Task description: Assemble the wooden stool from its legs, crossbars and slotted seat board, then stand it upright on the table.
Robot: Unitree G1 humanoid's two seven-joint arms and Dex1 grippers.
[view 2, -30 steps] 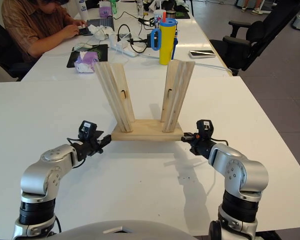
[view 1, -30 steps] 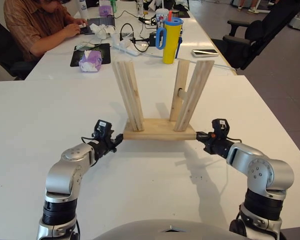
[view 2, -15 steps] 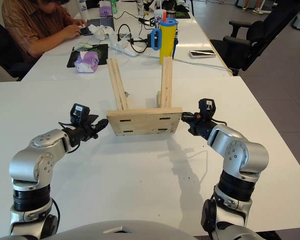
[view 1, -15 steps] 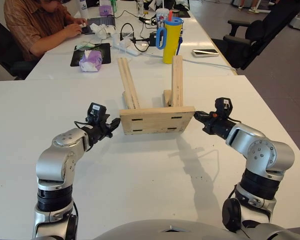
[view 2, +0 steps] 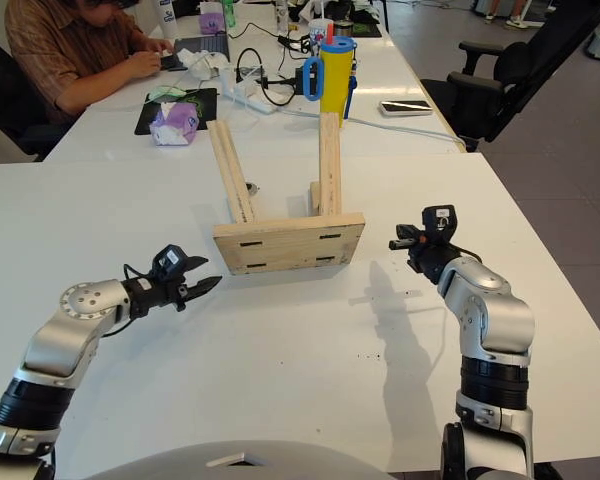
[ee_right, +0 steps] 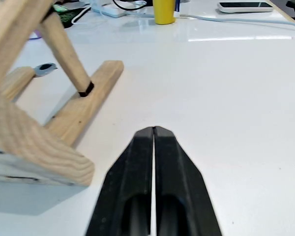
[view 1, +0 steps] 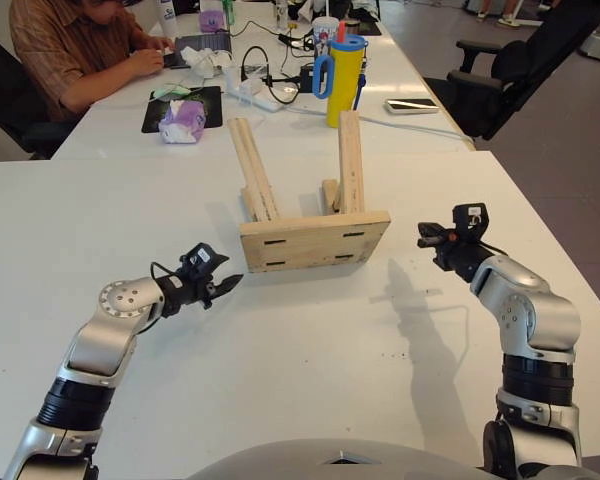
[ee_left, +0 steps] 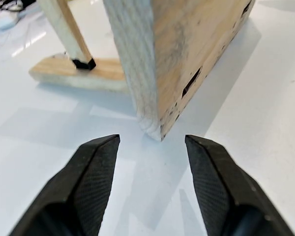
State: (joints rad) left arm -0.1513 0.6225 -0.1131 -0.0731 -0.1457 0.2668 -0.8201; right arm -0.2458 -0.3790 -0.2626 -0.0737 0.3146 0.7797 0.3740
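Note:
The assembled wooden stool lies on its side on the white table. Its slotted seat board [view 1: 315, 242] stands on edge facing me, and the legs [view 1: 252, 172] point away along the tabletop. My left gripper [view 1: 230, 283] is open, low over the table just short of the seat's lower left corner [ee_left: 160, 129], touching nothing. My right gripper [view 1: 423, 236] is shut on nothing and hovers a short way right of the seat's right end [ee_right: 34, 147]. One leg [ee_right: 86, 110] with its crossbar rests flat on the table.
On the far table stand a yellow bottle [view 1: 343, 80], a phone [view 1: 410, 105], a purple bundle [view 1: 183, 120] on a black mat and cables. A person works at the far left. The table's right edge [view 1: 570, 270] runs close to my right arm.
The stool went from upside down with legs up to lying on its side. Both grippers have drawn away from the seat's ends, the left one staying at about the same height, the right one moving right.

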